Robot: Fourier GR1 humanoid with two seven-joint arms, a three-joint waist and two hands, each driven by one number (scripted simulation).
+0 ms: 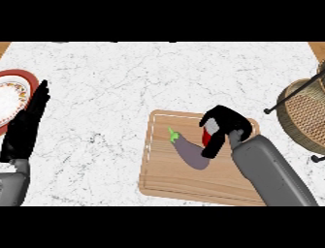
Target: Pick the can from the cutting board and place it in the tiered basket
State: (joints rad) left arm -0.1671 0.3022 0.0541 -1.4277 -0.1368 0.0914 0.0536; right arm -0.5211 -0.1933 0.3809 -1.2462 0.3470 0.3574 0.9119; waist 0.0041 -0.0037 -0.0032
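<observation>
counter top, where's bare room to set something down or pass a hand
Bare marble counter lies between the plate with the left hand and the cutting board, and across the far side. Crowded: the board, with the eggplant, the right hand on the red can, and the tiered basket.

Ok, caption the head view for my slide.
Right black hand curled round the red can on the wooden cutting board, beside a purple eggplant; wicker tiered basket at right.

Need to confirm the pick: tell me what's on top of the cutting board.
On the cutting board lie an eggplant and a red can. The right hand curls round the can, hiding most of it.
</observation>
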